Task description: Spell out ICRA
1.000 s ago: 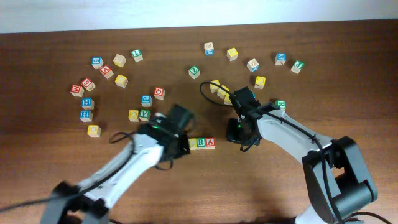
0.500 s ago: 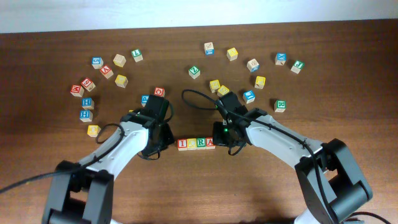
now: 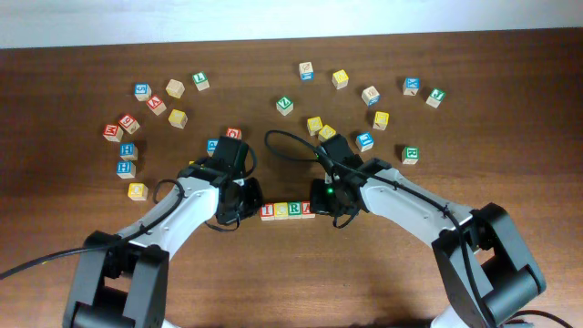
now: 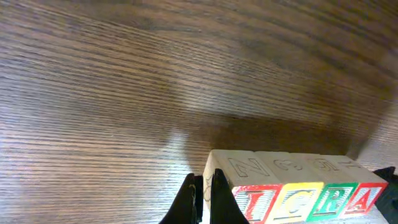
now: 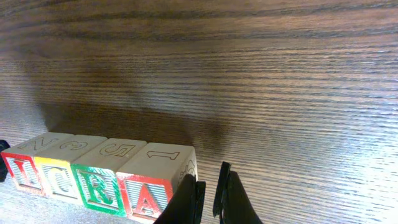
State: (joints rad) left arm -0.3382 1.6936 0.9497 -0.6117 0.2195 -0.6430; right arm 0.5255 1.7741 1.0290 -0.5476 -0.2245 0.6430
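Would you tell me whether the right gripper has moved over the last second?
Yes. The right gripper has shifted left in the overhead view, closing the gap to the red A cube, which stayed put.

setting: robot lab bench | evidence: wood-grain table (image 3: 55,264); left arm (image 3: 182,217); right arm (image 3: 410,199); scattered letter cubes (image 3: 178,117)

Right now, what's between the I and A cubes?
The yellow C cube and green R cube, touching in one row; clearest in the right wrist view.

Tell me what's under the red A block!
Only the wooden table; the A block sits flat on it. Its bottom face is covered, so whatever is printed there can't be seen.
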